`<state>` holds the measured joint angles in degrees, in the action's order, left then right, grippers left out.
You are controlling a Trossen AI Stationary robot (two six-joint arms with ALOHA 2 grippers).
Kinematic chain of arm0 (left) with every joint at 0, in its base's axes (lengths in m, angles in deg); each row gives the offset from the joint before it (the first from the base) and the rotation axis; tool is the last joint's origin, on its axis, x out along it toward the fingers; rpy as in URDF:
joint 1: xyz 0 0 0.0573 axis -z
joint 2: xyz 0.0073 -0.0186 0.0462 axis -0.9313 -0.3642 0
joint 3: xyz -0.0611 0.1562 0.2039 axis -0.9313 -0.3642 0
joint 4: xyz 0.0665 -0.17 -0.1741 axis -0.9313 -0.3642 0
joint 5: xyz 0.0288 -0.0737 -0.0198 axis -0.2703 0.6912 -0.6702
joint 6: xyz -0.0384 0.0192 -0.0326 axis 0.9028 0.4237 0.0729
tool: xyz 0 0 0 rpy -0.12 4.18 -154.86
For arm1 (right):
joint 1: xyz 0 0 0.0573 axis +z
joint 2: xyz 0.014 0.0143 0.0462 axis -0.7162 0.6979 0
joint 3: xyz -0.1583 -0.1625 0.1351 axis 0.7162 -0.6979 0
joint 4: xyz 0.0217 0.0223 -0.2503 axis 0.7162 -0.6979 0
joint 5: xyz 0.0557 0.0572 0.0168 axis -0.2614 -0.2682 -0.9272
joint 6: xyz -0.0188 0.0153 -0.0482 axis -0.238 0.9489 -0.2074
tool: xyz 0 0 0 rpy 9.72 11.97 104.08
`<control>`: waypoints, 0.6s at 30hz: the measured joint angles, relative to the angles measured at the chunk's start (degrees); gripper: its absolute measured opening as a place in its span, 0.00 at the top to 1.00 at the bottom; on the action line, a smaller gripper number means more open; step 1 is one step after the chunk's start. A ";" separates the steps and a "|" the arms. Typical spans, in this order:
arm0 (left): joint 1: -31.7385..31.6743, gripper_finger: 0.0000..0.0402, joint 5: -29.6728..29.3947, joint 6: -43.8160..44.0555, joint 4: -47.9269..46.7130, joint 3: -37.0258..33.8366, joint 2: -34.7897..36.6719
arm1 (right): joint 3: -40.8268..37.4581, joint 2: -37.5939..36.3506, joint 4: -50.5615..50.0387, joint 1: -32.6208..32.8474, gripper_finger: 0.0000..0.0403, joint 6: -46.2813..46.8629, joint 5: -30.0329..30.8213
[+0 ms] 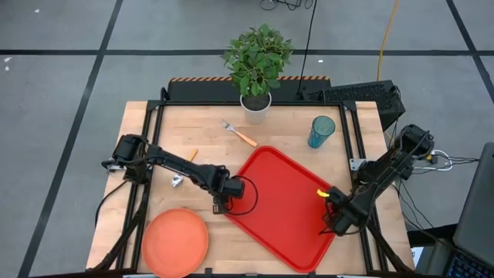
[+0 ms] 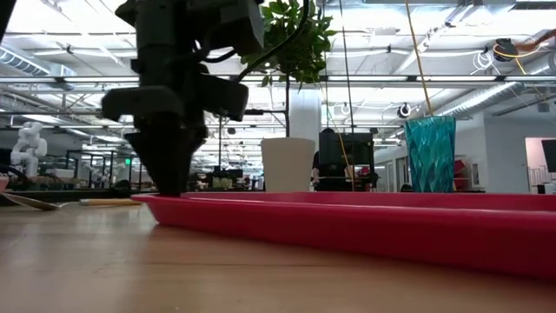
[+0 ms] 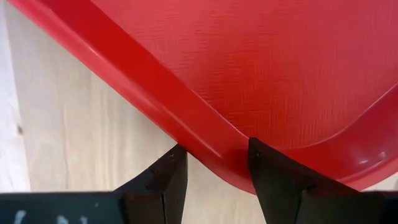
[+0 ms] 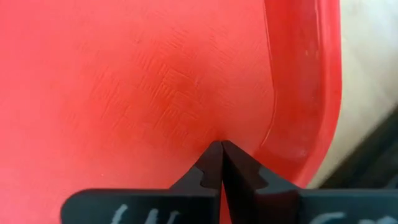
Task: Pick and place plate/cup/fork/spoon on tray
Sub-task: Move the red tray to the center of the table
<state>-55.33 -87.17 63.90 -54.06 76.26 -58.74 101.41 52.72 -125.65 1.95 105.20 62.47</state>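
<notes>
The red tray [image 1: 285, 193] lies skewed on the table's middle. My left gripper [image 1: 222, 205] is at the tray's left corner, open astride its rim; it also shows in the low view [image 2: 169, 187]. My right gripper [image 1: 337, 224] is shut, over the tray's near right edge. The orange plate [image 1: 175, 242] lies flat at the near left. The teal cup [image 1: 321, 131] stands upright at the far right. The fork [image 1: 239, 133] lies by the plant pot. The spoon [image 1: 181, 176] lies partly under my left arm. My left gripper is open around the tray's rim at its left corner [image 3: 217, 146], one finger outside on the table side [image 3: 171, 168] and one inside over the tray floor [image 3: 267, 168]. The fingers come from above, pointing down. The tray lies flat on the table. My right gripper has its shut fingertips [image 4: 222, 149] down on the tray's floor, just inside the raised rim [image 4: 298, 112] near the tray's right corner. The fingers come from above, pointing down. The tray lies flat under them.
A white pot with a green plant [image 1: 255, 104] stands at the far edge, between fork and cup. Bare wood lies between the plate and the tray and along the table's far left. A black frame rail runs along each side of the table.
</notes>
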 joint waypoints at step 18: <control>1.32 0.57 0.37 3.05 -2.13 -0.01 -0.05 | 2.04 0.12 11.70 -14.81 1.00 -27.89 15.16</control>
<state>-54.01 -86.81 66.95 -56.19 76.25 -58.79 103.44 52.84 -113.95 -12.86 77.30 77.63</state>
